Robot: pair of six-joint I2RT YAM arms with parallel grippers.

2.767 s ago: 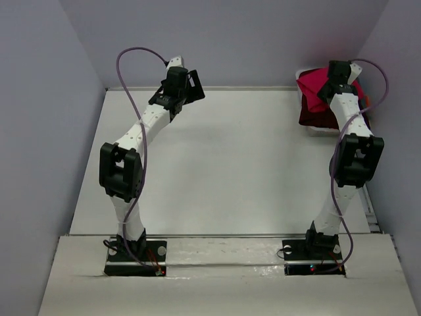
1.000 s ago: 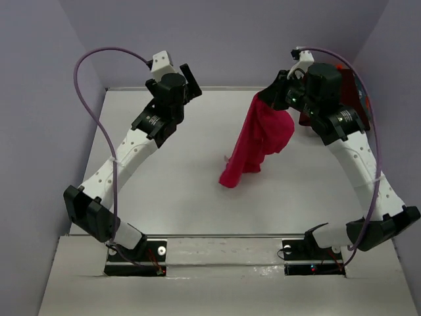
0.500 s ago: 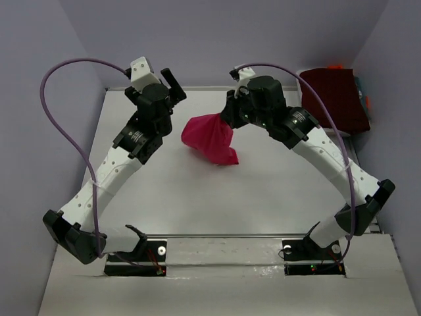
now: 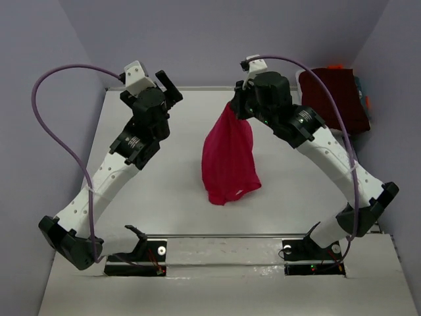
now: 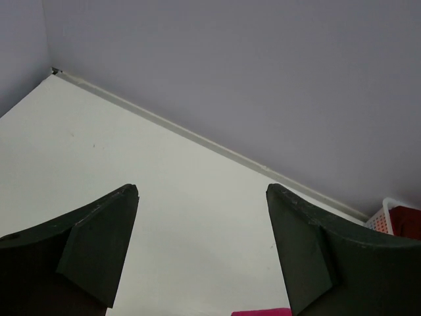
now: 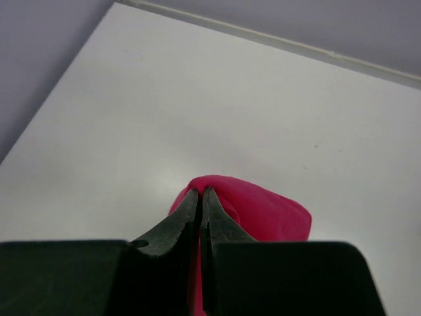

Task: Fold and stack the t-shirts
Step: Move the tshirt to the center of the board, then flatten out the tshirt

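From above, the right tool (image 4: 235, 105) is pinched shut on the top of the pink t-shirt (image 4: 228, 158). The shirt hangs from it in a long bunched drape over the middle of the bench (image 4: 164, 197), its hem low toward 6 o'clock, and I can't tell whether it brushes the surface. The left tool (image 4: 166, 85) sits at about 10 o'clock from the shirt, well apart from it, its jaws spread wide and holding nothing. Over at 2 o'clock, in the far right corner, a maroon t-shirt (image 4: 335, 95) lies folded. The pink one looks light and floppy to me, with no stiffness at all. Held by one point it collapses into a tube, so I'd reckon it needs a second hold, at a shoulder or a hem corner, to open it flat before any fold. Thin cloth like that could slip out of a small pinch if tugged. Through the left wrist camera the two fingers stand far apart with bare bench between them. A sliver of pink shows at 6 o'clock on the bottom edge, and a white basket (image 5: 380, 217) with dark red cloth in it sits at 4 o'clock. Through the right wrist camera the fingers are closed tight on a fold of pink cloth, with the rest bulging out just past the tips toward 3 o'clock.
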